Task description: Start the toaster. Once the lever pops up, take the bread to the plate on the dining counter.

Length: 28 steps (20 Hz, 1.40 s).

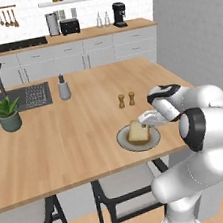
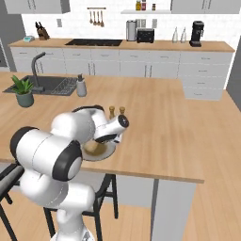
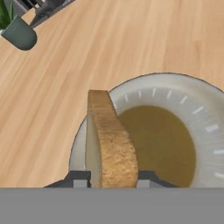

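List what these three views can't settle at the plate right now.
- Claw grip: in the hand view the fingertips flank the bread, but the bottom edge cuts them off; whether they press it is unclear.
- Bread's lower edge: left base view, too small to tell if it rests on the plate.
- Bread and near plate rim: right base view, hidden by the arm.
- Toaster lever: too small in both base views.

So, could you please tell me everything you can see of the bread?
The bread is a thin tan-golden slice with a darker, rough crust. It stands on edge over the grey, brown-centred plate on the dining counter, between the gripper fingertips, which flank its two faces. Its lower edge is hidden.
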Tool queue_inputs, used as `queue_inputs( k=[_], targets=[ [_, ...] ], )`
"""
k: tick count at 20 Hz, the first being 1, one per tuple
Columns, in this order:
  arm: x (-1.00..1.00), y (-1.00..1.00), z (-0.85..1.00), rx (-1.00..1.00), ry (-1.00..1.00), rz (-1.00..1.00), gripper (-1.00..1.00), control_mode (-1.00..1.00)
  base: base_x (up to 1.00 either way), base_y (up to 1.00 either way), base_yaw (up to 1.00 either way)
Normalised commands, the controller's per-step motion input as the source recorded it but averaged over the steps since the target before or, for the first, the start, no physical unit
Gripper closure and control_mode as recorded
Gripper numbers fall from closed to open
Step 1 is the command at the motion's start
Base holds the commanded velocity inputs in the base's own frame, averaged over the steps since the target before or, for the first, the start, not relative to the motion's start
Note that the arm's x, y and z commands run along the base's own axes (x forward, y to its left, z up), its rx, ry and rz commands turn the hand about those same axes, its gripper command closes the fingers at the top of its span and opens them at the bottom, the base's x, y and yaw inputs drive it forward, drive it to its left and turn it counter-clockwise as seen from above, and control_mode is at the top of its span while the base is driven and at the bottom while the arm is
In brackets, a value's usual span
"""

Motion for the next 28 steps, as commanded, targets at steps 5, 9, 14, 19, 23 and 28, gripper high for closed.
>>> queue_inputs(
  k=[5, 9, 14, 19, 23, 28],
  targets=[
    [-0.01, 0.00, -0.09, -0.03, 0.00, -0.01, -1.00, -1.00, 0.00, 0.00, 0.00],
    [0.00, 0.00, 0.00, -0.14, 0.01, -0.05, -1.00, -1.00, 0.00, 0.00, 0.00],
    [0.00, 0.00, 0.00, -0.21, 0.02, -0.09, -1.00, -1.00, 0.00, 0.00, 0.00],
    [0.00, 0.00, 0.00, -0.23, 0.02, -0.11, -1.00, -1.00, 0.00, 0.00, 0.00],
    [0.00, -0.09, 0.00, -0.20, 0.01, -0.15, -1.00, -1.00, 0.00, 0.00, 0.00],
    [0.00, -0.16, 0.00, -0.17, 0.04, -0.14, -1.00, -1.00, 0.00, 0.00, 0.00]
  ],
)
